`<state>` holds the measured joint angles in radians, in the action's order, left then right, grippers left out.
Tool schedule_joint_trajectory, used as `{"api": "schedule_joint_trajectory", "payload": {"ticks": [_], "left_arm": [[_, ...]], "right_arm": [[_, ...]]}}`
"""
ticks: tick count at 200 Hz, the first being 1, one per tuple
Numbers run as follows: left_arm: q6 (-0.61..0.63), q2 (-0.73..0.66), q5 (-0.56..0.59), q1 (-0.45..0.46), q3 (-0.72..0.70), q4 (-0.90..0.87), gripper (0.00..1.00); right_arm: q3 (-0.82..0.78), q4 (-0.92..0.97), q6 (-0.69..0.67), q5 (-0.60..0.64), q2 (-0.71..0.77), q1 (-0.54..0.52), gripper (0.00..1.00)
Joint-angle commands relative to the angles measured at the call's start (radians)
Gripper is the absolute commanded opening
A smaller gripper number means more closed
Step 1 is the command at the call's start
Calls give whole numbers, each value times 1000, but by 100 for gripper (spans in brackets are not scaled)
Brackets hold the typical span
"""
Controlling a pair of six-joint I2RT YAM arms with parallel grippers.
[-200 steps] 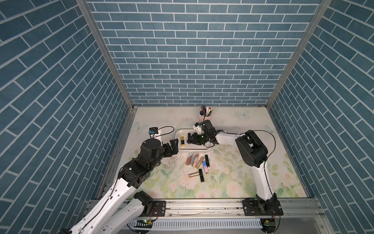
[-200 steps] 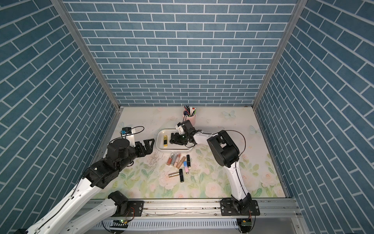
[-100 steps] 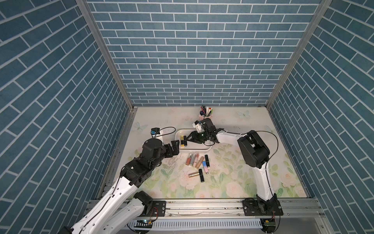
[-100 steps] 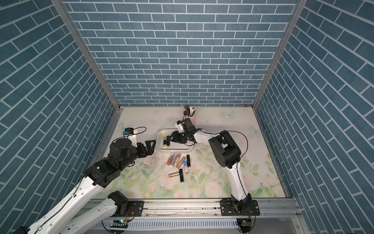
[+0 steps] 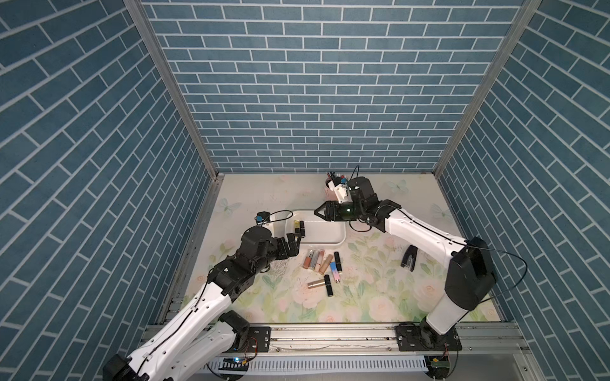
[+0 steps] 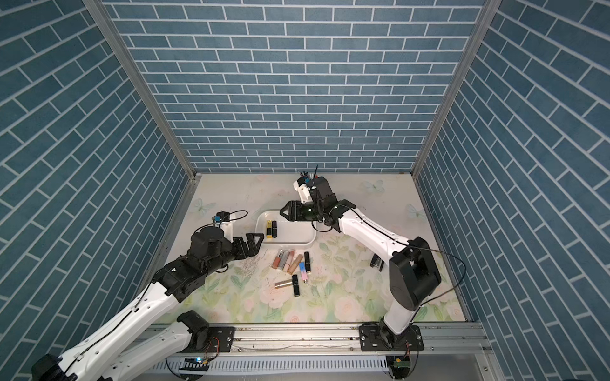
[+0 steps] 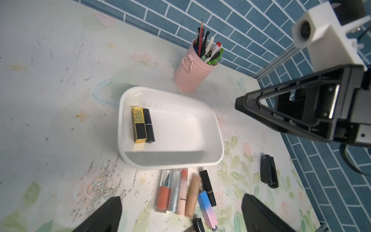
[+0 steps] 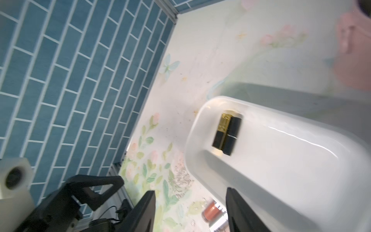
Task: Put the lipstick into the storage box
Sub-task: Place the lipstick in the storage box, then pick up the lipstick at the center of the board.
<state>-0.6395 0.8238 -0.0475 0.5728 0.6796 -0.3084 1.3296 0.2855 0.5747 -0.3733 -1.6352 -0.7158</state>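
- Whole right wrist view blurred by motion; pink pen cup (image 8: 353, 60) only a soft smear, cropped at the frame's edge.
- Far end of storage box (image 8: 281, 180) cut off in that same view.
- Orange-capped lipstick (image 8: 210, 213) out of focus, partly hidden behind right jaws, cropped at the edge.
- Both pairs of jaws cropped in their own wrist views, only dark tips visible.
- Black lipstick (image 7: 198, 225) cut off at the left wrist view's edge.
- Lettering on pale pink tube (image 7: 181, 198) too small to read.
- In both top views, pen cup mostly hidden behind wrist camera (image 5: 340, 193) of right arm (image 5: 419, 232).
- In a top view, black stapler (image 6: 376, 260) partly hidden behind right arm.
- In a top view, near corner of storage box (image 5: 325, 231) hidden behind left jaws.
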Motion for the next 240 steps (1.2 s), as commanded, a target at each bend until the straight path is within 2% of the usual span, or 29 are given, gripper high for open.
{"api": "schedule_joint_trajectory", "payload": {"ticks": [1, 20, 52, 92, 114, 141, 240], "left_arm": [[-2, 6, -61, -4, -16, 33, 100], [7, 21, -106, -3, -29, 44, 100], [7, 26, -159, -4, -66, 76, 100], [-10, 12, -197, -1, -142, 124, 99], [-23, 13, -210, 4, -193, 159, 100], [-26, 34, -215, 9, -215, 181, 100], [12, 70, -190, 12, -193, 173, 100]], "right_arm": [[-66, 192, -71, 155, 79, -19, 61], [-116, 250, -73, 213, 136, -43, 64], [-196, 305, -66, 290, 185, -88, 64], [-303, 279, -38, 341, 190, -128, 55], [-334, 236, -26, 341, 163, -140, 50], [-342, 194, -21, 348, 106, -151, 50], [-299, 121, -28, 346, -62, -154, 42]]}}
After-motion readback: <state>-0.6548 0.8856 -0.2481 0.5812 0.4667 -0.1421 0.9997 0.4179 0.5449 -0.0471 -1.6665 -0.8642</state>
